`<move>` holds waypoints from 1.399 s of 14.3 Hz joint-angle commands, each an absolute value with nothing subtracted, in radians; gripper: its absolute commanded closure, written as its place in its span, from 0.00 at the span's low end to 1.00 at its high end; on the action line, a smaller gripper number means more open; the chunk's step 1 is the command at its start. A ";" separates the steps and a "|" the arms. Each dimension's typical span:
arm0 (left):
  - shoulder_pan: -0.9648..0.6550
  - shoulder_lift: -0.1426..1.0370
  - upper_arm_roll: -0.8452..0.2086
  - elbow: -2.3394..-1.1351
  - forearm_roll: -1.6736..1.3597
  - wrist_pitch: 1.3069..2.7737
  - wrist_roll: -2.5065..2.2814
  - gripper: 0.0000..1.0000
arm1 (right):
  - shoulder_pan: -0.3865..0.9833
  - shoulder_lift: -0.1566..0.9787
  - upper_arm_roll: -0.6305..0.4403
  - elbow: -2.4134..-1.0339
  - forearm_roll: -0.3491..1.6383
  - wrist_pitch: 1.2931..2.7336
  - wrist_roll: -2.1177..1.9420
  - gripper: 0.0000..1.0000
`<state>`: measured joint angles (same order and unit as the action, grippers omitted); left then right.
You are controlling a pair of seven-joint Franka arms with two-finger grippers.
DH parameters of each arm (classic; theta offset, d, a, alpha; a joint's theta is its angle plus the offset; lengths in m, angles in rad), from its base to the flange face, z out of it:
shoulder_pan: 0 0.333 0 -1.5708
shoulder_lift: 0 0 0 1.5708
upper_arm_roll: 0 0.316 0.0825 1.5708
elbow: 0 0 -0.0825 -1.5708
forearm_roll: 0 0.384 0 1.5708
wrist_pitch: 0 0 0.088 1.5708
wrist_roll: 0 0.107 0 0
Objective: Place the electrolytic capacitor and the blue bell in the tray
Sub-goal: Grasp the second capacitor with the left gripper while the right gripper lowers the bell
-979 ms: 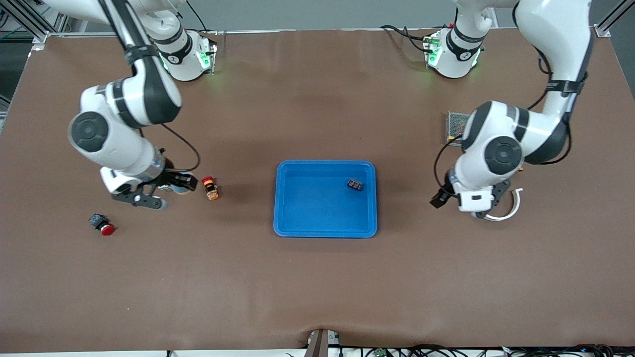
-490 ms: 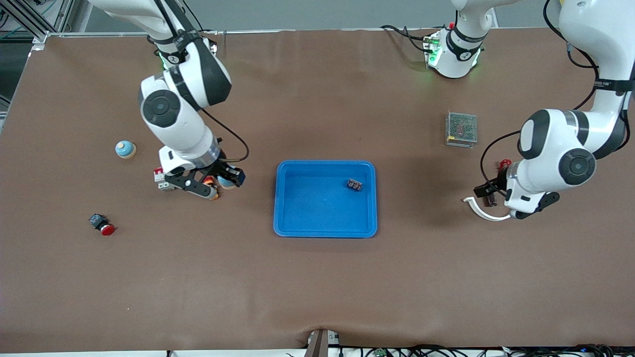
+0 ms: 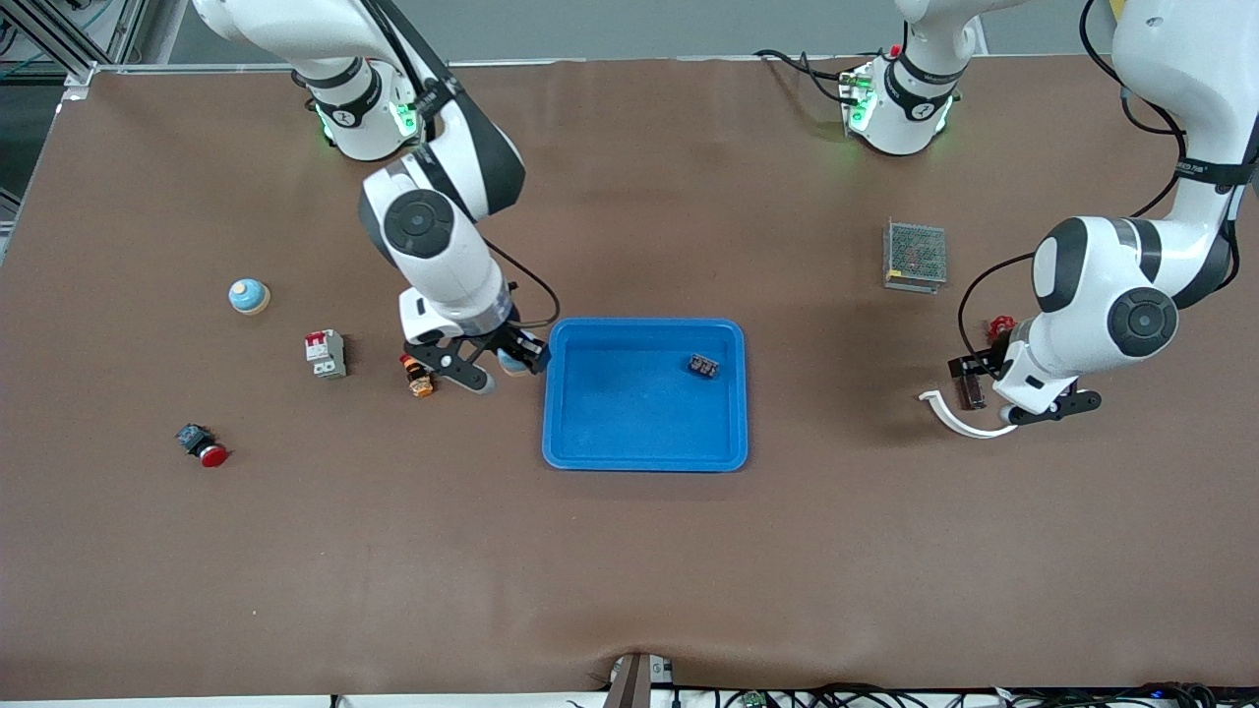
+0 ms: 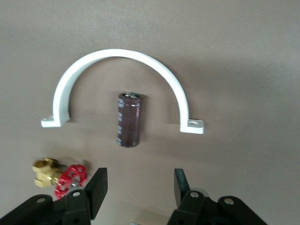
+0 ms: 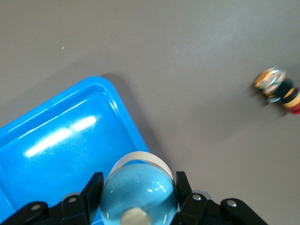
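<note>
The bright-blue tray (image 3: 629, 423) lies mid-table and shows in the right wrist view (image 5: 56, 140). My right gripper (image 3: 509, 360) is shut on a light-blue bell (image 5: 139, 194) with a beige base and holds it over the tray's rim at the right arm's end (image 5: 139, 190). A dark brown cylindrical capacitor (image 4: 129, 119) lies on the mat inside the arc of a white half-ring clamp (image 4: 122, 56). My left gripper (image 4: 138, 187) hangs open and empty just above the mat beside the capacitor, apart from it (image 3: 974, 385).
A small dark component (image 3: 703, 366) lies in the tray. A second blue bell (image 3: 248, 295), a circuit breaker (image 3: 326, 354), an orange button (image 3: 418, 377) and a red push button (image 3: 204, 447) lie toward the right arm's end. A mesh box (image 3: 915, 256) and a red-handled valve (image 4: 58, 173) lie near the left gripper.
My right gripper has carried the bell across the mat to the tray's rim. My left arm swung toward its end of the table, then shifted slightly, uncovering the mesh box.
</note>
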<state>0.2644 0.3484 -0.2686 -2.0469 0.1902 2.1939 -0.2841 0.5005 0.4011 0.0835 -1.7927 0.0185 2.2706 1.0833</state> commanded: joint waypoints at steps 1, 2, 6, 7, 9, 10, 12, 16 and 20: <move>0.317 0.362 -0.281 -2.068 0.242 2.250 -0.255 0.36 | 0.531 0.506 0.072 -1.685 0.020 2.266 1.138 1.00; 0.319 0.370 -0.281 -2.071 0.248 2.269 -0.239 0.39 | 0.534 0.532 0.072 -1.665 0.020 2.273 1.149 1.00; 0.340 0.411 -0.278 -2.071 0.256 2.322 -0.213 0.44 | 0.549 0.587 0.072 -1.648 0.020 2.330 1.176 1.00; 0.347 0.431 -0.279 -2.066 0.256 2.336 -0.215 0.44 | 0.555 0.592 0.072 -1.646 0.018 2.333 1.186 1.00; 0.350 0.454 -0.278 -2.063 0.255 2.370 -0.215 0.44 | 0.577 0.600 0.072 -1.646 0.018 2.333 1.186 1.00; 0.357 0.460 -0.278 -2.060 0.255 2.373 -0.215 0.44 | 0.584 0.607 0.072 -1.647 0.020 2.335 1.189 1.00; 0.359 0.474 -0.279 -2.053 0.255 2.373 -0.222 0.45 | 0.610 0.623 0.071 -1.646 0.015 2.338 1.219 1.00; 0.357 0.505 -0.279 -2.031 0.255 2.376 -0.227 0.46 | 0.630 0.669 0.071 -1.649 0.015 2.395 1.241 1.00; 0.359 0.525 -0.279 -2.025 0.255 2.378 -0.227 0.63 | 0.640 0.704 0.071 -1.655 0.008 2.390 1.230 1.00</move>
